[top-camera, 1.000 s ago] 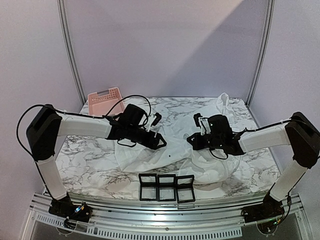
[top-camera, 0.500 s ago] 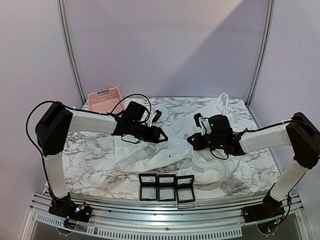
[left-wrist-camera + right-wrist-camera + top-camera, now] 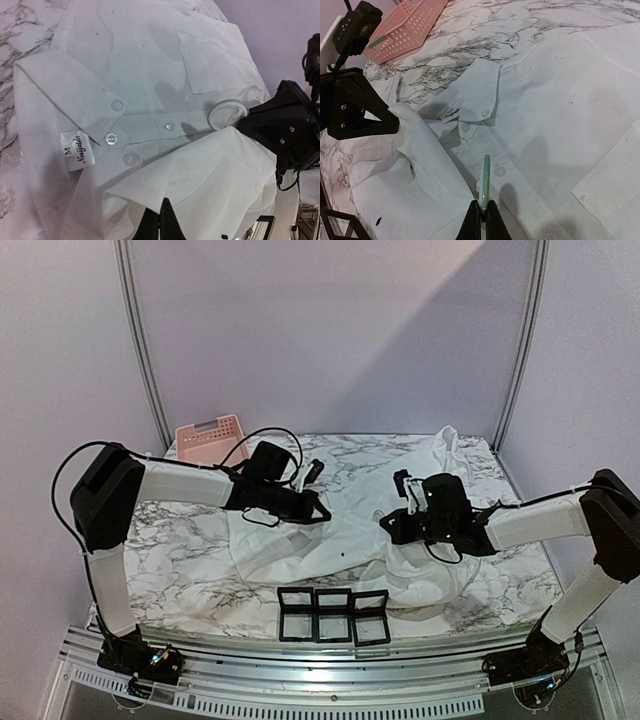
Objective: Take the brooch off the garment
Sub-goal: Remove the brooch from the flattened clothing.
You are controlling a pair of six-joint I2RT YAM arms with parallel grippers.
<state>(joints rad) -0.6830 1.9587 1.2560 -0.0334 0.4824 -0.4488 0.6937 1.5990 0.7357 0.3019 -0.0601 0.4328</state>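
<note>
The white garment (image 3: 335, 552) lies wrinkled across the marble table, its collar, buttons and size label (image 3: 76, 150) facing up. My left gripper (image 3: 322, 512) is shut on a fold of its fabric (image 3: 200, 175), which drapes over the fingertips (image 3: 161, 212). My right gripper (image 3: 386, 526) is shut on the brooch (image 3: 485, 180), a pale green ring seen edge-on just above the button placket (image 3: 500, 172). In the left wrist view the brooch (image 3: 227, 111) shows as a pale ring at the right gripper's tip. I cannot tell whether it still touches the cloth.
A pink basket (image 3: 210, 436) stands at the table's back left corner, also visible from the right wrist (image 3: 402, 30). Three black square frames (image 3: 333, 614) sit in a row at the near edge. The garment's sleeve (image 3: 445, 445) reaches the back right.
The left gripper has closed on a fold of the garment after its arm reached further in. The right gripper, still shut on the brooch, shifted slightly right.
</note>
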